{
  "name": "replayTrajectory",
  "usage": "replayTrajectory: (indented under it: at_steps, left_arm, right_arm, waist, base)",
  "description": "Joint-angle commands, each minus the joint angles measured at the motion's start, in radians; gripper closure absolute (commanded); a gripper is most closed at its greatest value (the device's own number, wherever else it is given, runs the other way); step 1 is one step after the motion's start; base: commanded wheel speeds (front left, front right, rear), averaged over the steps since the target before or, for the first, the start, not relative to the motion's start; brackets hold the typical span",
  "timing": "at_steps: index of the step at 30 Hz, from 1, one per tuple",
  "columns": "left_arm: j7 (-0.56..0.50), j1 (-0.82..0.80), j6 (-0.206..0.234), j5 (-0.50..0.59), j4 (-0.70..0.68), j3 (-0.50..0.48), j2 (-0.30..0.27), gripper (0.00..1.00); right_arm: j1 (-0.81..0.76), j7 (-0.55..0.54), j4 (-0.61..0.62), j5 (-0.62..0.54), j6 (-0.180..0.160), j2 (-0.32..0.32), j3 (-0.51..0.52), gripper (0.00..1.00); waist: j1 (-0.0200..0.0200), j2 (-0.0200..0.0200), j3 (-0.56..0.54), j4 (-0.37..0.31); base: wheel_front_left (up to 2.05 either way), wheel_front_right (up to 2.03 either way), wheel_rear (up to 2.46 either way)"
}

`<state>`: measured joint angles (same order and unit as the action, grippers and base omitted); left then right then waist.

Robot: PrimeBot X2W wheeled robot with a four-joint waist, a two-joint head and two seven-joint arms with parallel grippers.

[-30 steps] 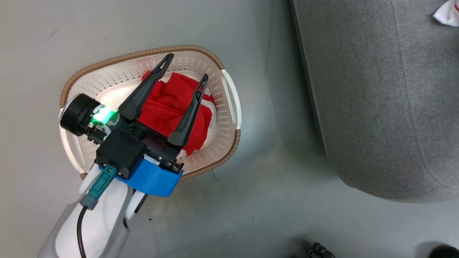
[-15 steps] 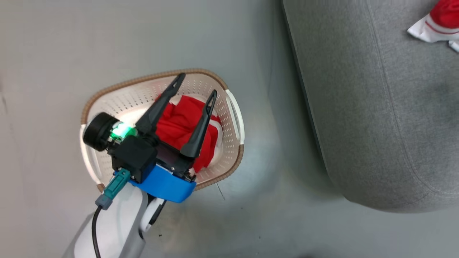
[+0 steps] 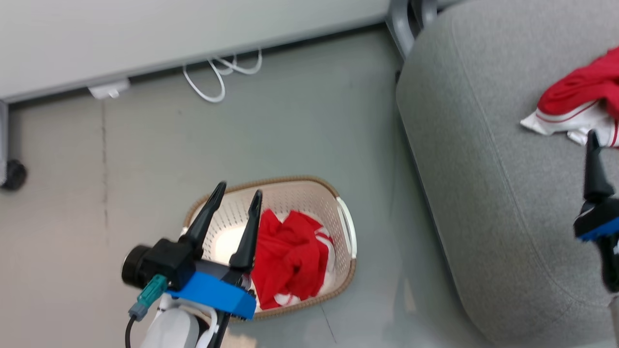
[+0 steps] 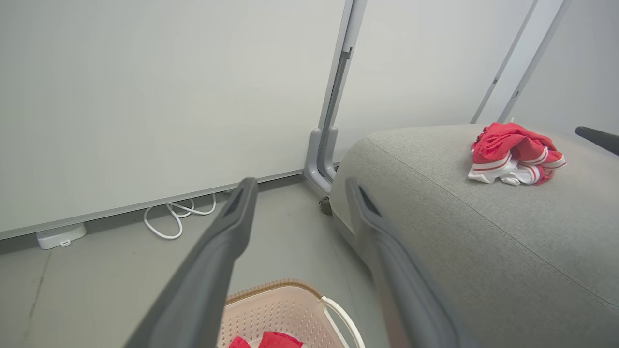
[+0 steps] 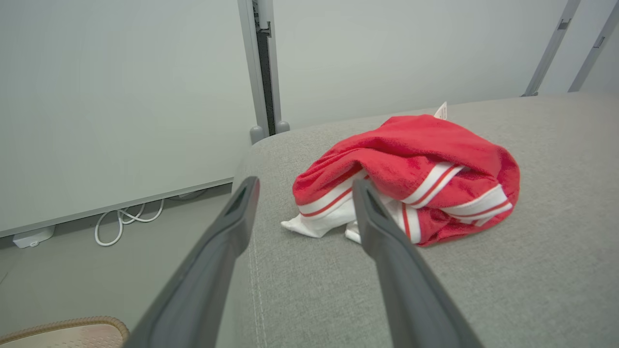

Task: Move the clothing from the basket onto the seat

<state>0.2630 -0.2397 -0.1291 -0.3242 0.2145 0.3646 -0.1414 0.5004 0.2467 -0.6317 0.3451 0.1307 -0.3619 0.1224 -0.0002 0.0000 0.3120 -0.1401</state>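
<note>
Grey floor (image 3: 314, 121) under a pale wall panel (image 3: 169, 34), white cable (image 3: 220, 82) looped at its foot. Head view: left gripper (image 3: 240, 188) spread wide and empty, hanging above the left part of the basket (image 3: 309, 182); first red garment (image 3: 290, 256) bunched inside the basket just right of its fingers, untouched. Well off to that gripper's right, the seat (image 3: 483, 193), second red garment (image 3: 575, 96) lying on top; right gripper (image 3: 592, 145) above the seat cushion, one dark finger showing, tip close to a white cuff of that garment. Left wrist view: fingers parted, nothing between; basket rim below the tips, a scrap of red at the bottom edge, seat rising to the right. Right wrist view: fingers released and wide apart, gripping nothing; second red garment heaped on the seat just beyond the right fingertip, contact impossible to tell; basket rim at the lower left corner.
</note>
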Motion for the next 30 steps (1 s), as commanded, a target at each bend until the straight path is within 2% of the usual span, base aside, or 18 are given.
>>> replayTrajectory:
  at_steps: [1, 10, 16, 22, 30]
  left_arm:
    - [0.003, 0.037, -0.002, -0.001, 0.014, -0.022, 0.009, 0.0]
    - [0.003, 0.166, -0.002, 0.012, 0.071, -0.156, 0.045, 0.0]
    - [0.003, 0.199, -0.002, 0.035, 0.108, -0.22, 0.048, 0.0]
    - [0.003, 0.186, -0.002, 0.044, 0.131, -0.259, 0.045, 0.0]
    - [0.003, 0.201, -0.002, 0.053, 0.128, -0.28, 0.046, 0.0]
  right_arm:
    - [-0.064, -0.017, 0.046, -0.011, 0.0, 0.026, 0.003, 0.0]
    - [-0.356, -0.101, 0.37, -0.081, 0.0, 0.17, -0.005, 0.0]
    - [-0.467, -0.173, 0.512, -0.094, 0.0, 0.239, -0.016, 0.0]
    - [-0.521, -0.206, 0.565, -0.105, 0.0, 0.278, -0.038, 0.0]
    - [-0.529, -0.205, 0.559, -0.112, 0.0, 0.294, -0.065, 0.0]
  waist:
    - [0.0002, 0.0, -0.127, 0.056]
    - [0.0002, 0.0, -0.27, 0.111]
    - [0.0002, 0.0, -0.308, 0.145]
    - [0.0002, 0.0, -0.317, 0.17]
    - [0.0002, 0.0, -0.317, 0.173]
  base:
    - [0.0, 0.0, 0.0]
    - [0.0, 0.0, 0.0]
    - [0.0, 0.0, 0.0]
    - [0.0, 0.0, 0.0]
    - [0.0, 0.0, 0.0]
